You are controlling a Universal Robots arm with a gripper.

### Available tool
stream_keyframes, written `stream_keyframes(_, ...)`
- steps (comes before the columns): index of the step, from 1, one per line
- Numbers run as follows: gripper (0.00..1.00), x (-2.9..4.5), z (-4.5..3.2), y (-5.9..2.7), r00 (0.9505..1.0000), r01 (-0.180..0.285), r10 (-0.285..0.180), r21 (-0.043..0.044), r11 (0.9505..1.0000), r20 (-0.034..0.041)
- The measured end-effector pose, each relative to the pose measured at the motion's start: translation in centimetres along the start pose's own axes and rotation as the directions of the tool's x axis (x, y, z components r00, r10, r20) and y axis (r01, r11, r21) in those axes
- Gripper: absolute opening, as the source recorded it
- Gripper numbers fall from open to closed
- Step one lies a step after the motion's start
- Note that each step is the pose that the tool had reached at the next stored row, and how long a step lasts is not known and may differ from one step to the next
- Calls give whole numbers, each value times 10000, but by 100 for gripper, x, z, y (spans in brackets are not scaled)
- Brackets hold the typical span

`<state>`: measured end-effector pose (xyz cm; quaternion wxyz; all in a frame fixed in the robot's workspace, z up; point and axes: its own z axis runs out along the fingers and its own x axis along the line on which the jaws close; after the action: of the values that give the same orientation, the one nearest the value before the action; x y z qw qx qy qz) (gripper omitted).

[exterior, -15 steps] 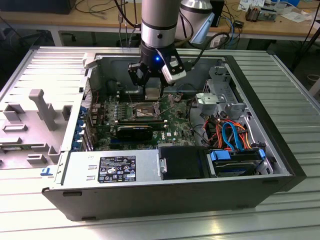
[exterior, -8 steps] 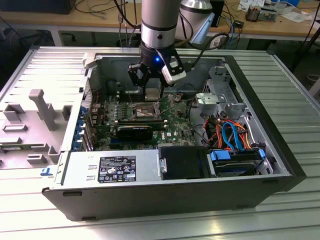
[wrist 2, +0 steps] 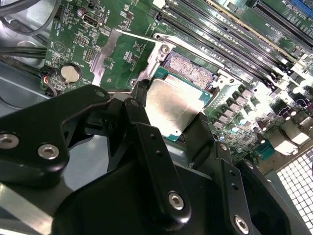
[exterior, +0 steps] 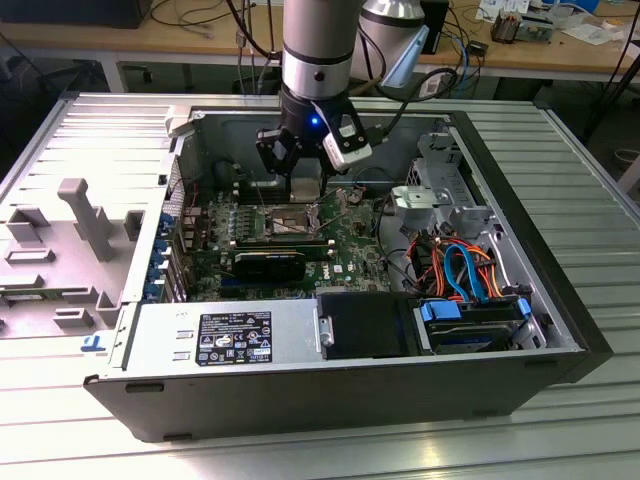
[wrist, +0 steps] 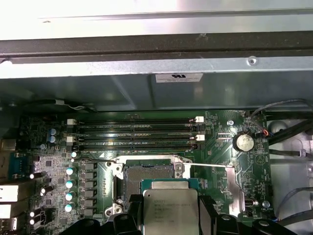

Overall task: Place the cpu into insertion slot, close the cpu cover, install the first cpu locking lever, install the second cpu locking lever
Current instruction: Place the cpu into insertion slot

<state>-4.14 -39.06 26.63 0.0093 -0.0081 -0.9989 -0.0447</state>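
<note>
A desk of ribbed silvery metal slats is being spread across the foreground of the exterior view, and even, soft light is being reflected off its surface. Behind it, a long wooden workbench is being run along the far edge. Loose cables are being kept on its top, a dark box is being stood at the exterior view's left, and papers are being piled toward its right. The space beneath the workbench is being left in shadow around a pale leg.
</note>
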Motion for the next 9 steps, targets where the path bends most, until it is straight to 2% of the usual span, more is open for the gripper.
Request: stream_keyframes(9,55,39,40,-4,10000,-1,1,-1,10000,1)
